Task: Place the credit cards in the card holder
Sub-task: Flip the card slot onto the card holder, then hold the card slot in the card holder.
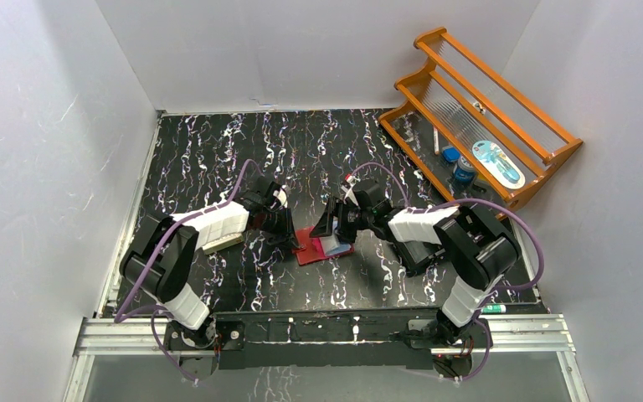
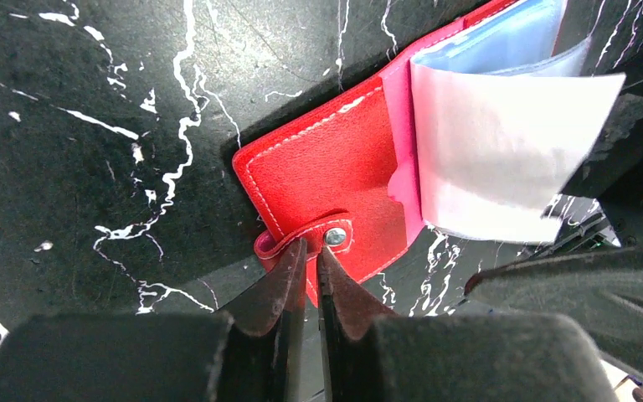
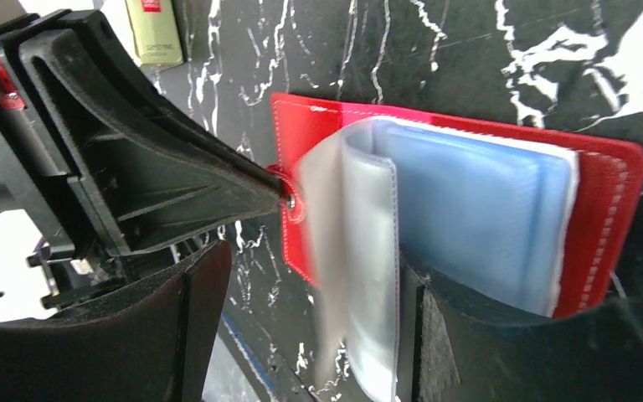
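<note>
Holder [image 2: 318, 167] held open: its tab [image 2: 335, 237] is clamped by left gripper [image 2: 310, 249]; pockets [image 3: 469, 209] are straddled by right gripper's [image 3: 306, 301] parted jaws. The pockets must be gripped next.

red card holder [image 1: 306, 249] on marbled table [image 1: 218, 142], wooden rack [image 1: 460, 117] back right

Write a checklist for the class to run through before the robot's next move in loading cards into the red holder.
1. Red leather-look folding card holder lies open on the black marbled table: ok.
2. Left tool is pinched on the holder's snap tab: ok.
3. Right tool, jaws apart around the clear plastic pocket sleeves: ok.
4. One pocket mouth is spread open for a card: cannot tell.
5. A credit card is held in either tool: not ok, neither holds one.
</note>
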Action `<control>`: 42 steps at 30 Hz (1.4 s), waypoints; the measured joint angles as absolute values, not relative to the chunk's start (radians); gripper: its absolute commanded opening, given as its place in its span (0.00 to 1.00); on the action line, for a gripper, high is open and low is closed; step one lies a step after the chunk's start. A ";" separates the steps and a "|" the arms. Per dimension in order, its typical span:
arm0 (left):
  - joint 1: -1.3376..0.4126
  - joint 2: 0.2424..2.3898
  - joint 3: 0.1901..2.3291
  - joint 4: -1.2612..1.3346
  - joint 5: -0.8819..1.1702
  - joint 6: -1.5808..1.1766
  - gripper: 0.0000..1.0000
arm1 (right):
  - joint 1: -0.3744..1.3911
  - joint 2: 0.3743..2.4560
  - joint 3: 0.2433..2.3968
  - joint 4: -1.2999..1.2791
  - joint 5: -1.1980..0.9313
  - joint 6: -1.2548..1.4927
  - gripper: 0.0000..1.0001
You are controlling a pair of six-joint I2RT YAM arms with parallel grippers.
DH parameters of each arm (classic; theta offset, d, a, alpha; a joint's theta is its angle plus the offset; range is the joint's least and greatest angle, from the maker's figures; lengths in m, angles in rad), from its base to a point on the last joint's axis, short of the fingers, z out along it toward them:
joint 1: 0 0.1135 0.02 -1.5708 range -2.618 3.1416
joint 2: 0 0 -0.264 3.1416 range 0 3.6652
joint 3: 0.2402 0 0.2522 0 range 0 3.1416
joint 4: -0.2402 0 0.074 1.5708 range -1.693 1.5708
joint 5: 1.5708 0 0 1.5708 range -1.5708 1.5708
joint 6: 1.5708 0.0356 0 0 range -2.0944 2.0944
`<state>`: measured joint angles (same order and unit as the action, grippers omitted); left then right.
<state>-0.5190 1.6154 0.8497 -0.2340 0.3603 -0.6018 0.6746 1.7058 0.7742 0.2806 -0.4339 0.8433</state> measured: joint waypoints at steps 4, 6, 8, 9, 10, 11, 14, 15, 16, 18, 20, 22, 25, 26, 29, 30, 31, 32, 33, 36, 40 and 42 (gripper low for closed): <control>-0.519 1.616 0.850 -0.224 0.368 -0.598 0.08 | 0.679 1.707 0.761 0.347 -0.479 0.891 0.74; -0.519 1.616 0.850 -0.215 0.372 -0.598 0.08 | 0.686 1.707 0.753 0.389 -0.501 0.918 0.74; -0.519 1.616 0.850 -0.205 0.380 -0.599 0.08 | 0.695 1.707 0.741 0.442 -0.520 0.946 0.74; -0.519 1.616 0.850 -0.200 0.383 -0.599 0.08 | 0.699 1.707 0.737 0.460 -0.527 0.958 0.74; -0.519 1.616 0.850 -0.194 0.386 -0.602 0.08 | 0.706 1.708 0.732 0.482 -0.535 0.972 0.73; -0.519 1.618 0.850 -0.187 0.390 -0.603 0.08 | 0.711 1.710 0.728 0.503 -0.540 0.983 0.73; -0.519 1.626 0.850 -0.176 0.396 -0.607 0.12 | 0.725 1.721 0.725 0.545 -0.554 1.001 0.68; -0.519 1.629 0.850 -0.176 0.397 -0.609 0.14 | 0.729 1.726 0.725 0.551 -0.554 1.001 0.63; -0.519 1.631 0.850 -0.179 0.397 -0.611 0.16 | 0.733 1.732 0.725 0.556 -0.553 1.000 0.58; -0.518 1.631 0.850 -0.183 0.397 -0.615 0.19 | 0.736 1.755 0.725 0.564 -0.553 0.997 0.49; -0.510 1.631 0.849 -0.183 0.403 -0.624 0.21 | 0.736 1.786 0.720 0.570 -0.550 0.995 0.42; -0.494 1.628 0.840 -0.179 0.421 -0.638 0.23 | 0.736 1.808 0.707 0.583 -0.548 0.998 0.37; -0.442 1.625 0.818 -0.179 0.456 -0.662 0.29 | 0.736 1.830 0.685 0.585 -0.542 1.000 0.33; -0.429 1.624 0.814 -0.179 0.464 -0.667 0.31 | 0.736 1.834 0.682 0.584 -0.538 1.000 0.32; -0.400 1.616 0.811 -0.179 0.477 -0.676 0.36 | 0.736 1.834 0.683 0.575 -0.524 0.991 0.32; -0.397 1.612 0.811 -0.180 0.479 -0.676 0.37 | 0.736 1.834 0.685 0.570 -0.522 0.987 0.31; -0.396 1.608 0.811 -0.180 0.483 -0.674 0.39 | 0.736 1.833 0.686 0.566 -0.519 0.983 0.32; -0.396 1.606 0.811 -0.179 0.487 -0.673 0.41 | 0.736 1.831 0.689 0.555 -0.516 0.977 0.31; -0.396 1.604 0.811 -0.178 0.495 -0.672 0.43 | 0.736 1.829 0.694 0.545 -0.513 0.970 0.31; -0.396 1.602 0.811 -0.169 0.516 -0.666 0.48 | 0.741 1.821 0.709 0.506 -0.496 0.952 0.31; -0.397 1.602 0.811 -0.153 0.536 -0.654 0.54 | 0.742 1.820 0.732 0.465 -0.481 0.935 0.31; -0.397 1.602 0.809 -0.146 0.544 -0.649 0.56 | 0.742 1.820 0.738 0.456 -0.477 0.931 0.31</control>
